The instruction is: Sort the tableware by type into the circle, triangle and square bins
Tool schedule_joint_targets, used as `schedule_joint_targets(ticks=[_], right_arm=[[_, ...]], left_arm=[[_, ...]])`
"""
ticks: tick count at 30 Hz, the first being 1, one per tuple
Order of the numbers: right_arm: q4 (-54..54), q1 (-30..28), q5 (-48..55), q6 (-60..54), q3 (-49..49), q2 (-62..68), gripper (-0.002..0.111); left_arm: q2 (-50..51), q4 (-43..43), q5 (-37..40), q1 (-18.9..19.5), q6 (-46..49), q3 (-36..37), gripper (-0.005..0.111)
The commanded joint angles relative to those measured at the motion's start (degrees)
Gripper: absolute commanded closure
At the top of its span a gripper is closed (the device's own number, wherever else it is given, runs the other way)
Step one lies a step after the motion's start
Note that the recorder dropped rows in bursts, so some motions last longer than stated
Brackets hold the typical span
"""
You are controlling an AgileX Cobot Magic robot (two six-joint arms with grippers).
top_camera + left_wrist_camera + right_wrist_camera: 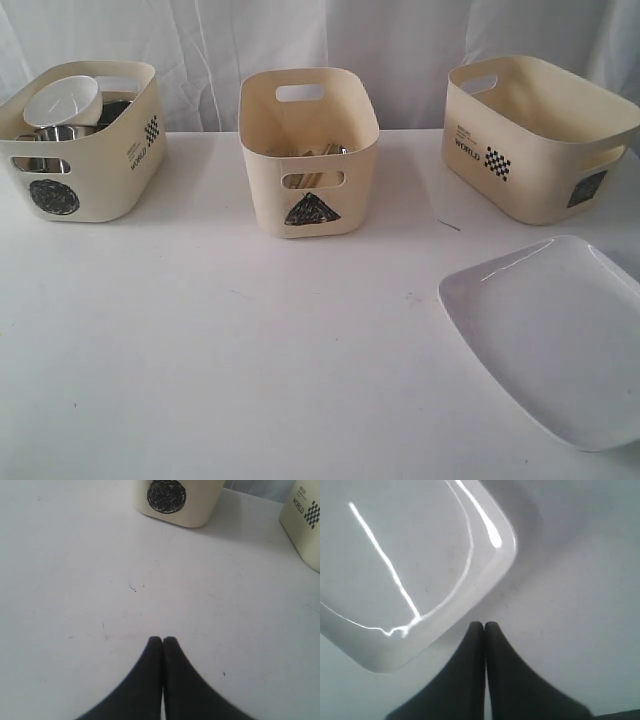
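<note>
We see the left gripper with its two dark fingers pressed together tip to tip, nothing between them, over the bare white table. Beyond it stands the circle bin, its black scribble facing the fingers.

The right gripper is likewise pressed closed and empty, its tips just beside a rounded corner of the large white plate; we cannot tell whether they touch the rim.

In the exterior view neither gripper shows. The plate lies flat at the near right of the table. Along the far edge the three tubs stand well apart. The circle bin, far left, holds the white bowl tilted on a steel mug. The triangle bin, far centre, holds the chopsticks, seen through its handle cut-out. The square bin stands far right, beyond the plate.
</note>
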Motion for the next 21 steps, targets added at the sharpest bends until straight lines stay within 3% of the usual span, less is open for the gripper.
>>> schedule_joint_targets(ticks=[1, 4, 11, 21], right_arm=[[-0.34, -1.15, 0.03, -1.73, 3.97, 1.64, 0.108], [1.5, -1.15, 0.03, -3.33, 4.73, 3.58, 0.101], [2.9, -1.15, -0.48, -4.29, 6.64, 7.6, 0.056], [3.22, -1.15, -5.0, -5.06, 6.62, 13.42, 0.053]], left_arm=[[-0.26, -0.3, -0.26, -0.24, 0.02, 0.22, 0.107], [-0.26, -0.3, -0.26, -0.24, 0.02, 0.22, 0.107], [-0.26, -0.3, -0.26, -0.24, 0.02, 0.22, 0.107], [-0.26, -0.3, -0.26, -0.24, 0.02, 0.22, 0.107]])
